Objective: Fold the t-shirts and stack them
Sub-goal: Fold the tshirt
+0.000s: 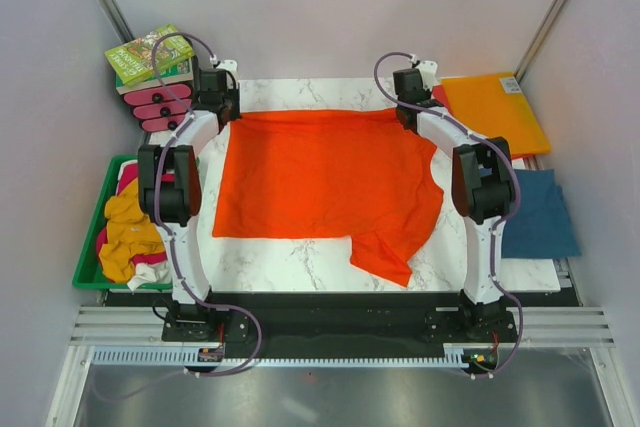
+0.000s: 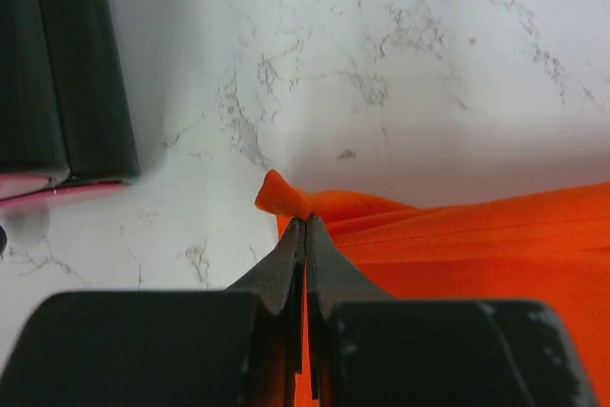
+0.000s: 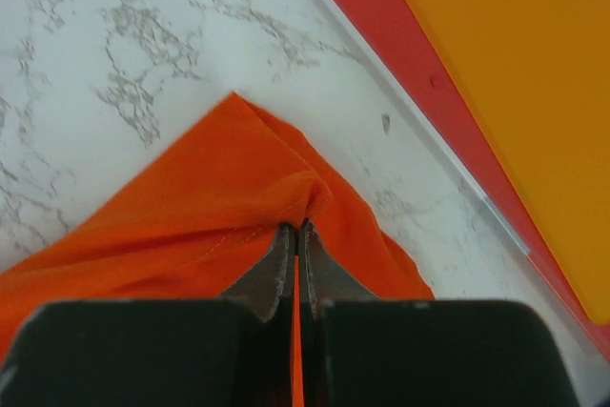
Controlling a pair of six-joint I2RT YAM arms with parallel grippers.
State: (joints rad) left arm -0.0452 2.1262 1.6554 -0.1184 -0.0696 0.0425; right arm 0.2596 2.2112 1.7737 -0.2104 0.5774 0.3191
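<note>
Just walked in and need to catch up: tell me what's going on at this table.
An orange t-shirt lies spread out on the marble table. The left gripper is shut on one of its far corners, and the right gripper is shut on the other. A blue shirt lies flat at the right side. More shirts sit crumpled in a green bin on the left.

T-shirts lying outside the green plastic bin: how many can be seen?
2. The bright orange cotton t-shirt is spread on the marble table; the teal-blue cotton t-shirt lies at the table's right edge. Others, heaped in the green bin, may hide more.
</note>
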